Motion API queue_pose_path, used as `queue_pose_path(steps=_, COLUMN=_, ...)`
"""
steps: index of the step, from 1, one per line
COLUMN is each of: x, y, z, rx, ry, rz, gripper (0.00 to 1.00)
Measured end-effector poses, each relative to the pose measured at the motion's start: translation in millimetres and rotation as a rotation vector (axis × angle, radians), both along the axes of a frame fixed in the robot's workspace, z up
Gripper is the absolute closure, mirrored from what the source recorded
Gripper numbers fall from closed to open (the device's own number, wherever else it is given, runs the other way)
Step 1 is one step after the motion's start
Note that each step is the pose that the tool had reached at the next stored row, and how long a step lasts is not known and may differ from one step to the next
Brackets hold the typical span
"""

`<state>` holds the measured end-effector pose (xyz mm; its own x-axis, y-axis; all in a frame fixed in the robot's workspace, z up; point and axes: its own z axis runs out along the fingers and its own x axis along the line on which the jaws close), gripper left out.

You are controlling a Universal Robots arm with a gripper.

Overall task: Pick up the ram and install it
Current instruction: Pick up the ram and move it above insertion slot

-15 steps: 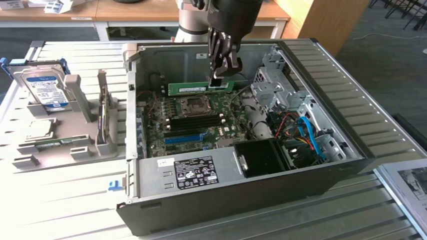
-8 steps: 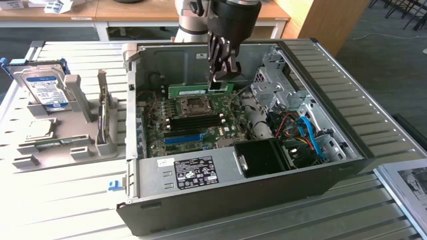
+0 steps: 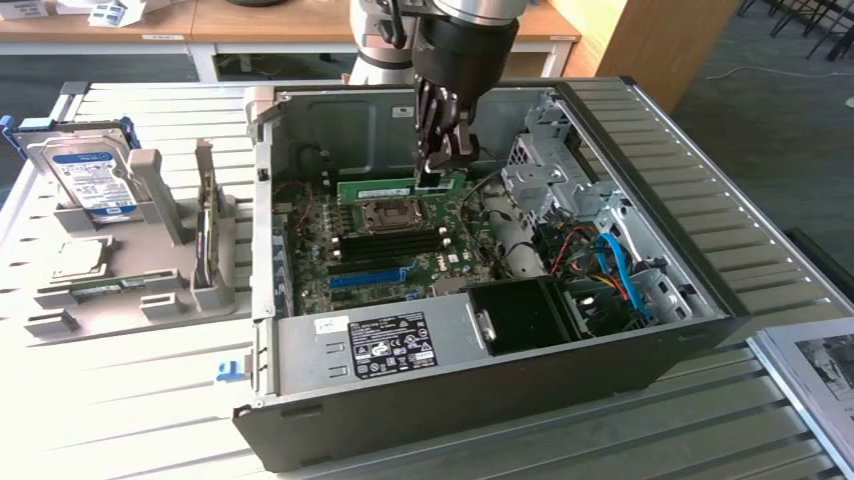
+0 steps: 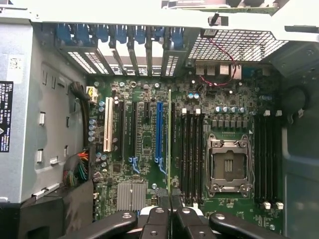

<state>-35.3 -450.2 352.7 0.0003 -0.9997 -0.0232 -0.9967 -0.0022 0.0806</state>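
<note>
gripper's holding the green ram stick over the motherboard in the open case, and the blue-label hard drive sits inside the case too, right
Not quite: the exterior view shows the hard drive standing in the grey holder outside the case, at the exterior view's left. The rest holds: the gripper holds the ram over the motherboard in the open case.

Black gripper (image 3: pixel 441 172) gripped thin green ram stick (image 3: pixel 390 188) at one end, level above green motherboard (image 3: pixel 441 265) in open dark metal PC case (image 3: pixel 467 410); boxy silver hard drive (image 3: pixel 87 175) stood in grey rack (image 3: pixel 158 205), exterior view's left.
</note>
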Motion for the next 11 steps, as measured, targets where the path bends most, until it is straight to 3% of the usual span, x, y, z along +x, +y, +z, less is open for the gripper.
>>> queue_pose_path(steps=11, x=0.0, y=1.4, z=-0.5, rx=0.001, ry=0.0, rz=0.0, gripper=0.88)
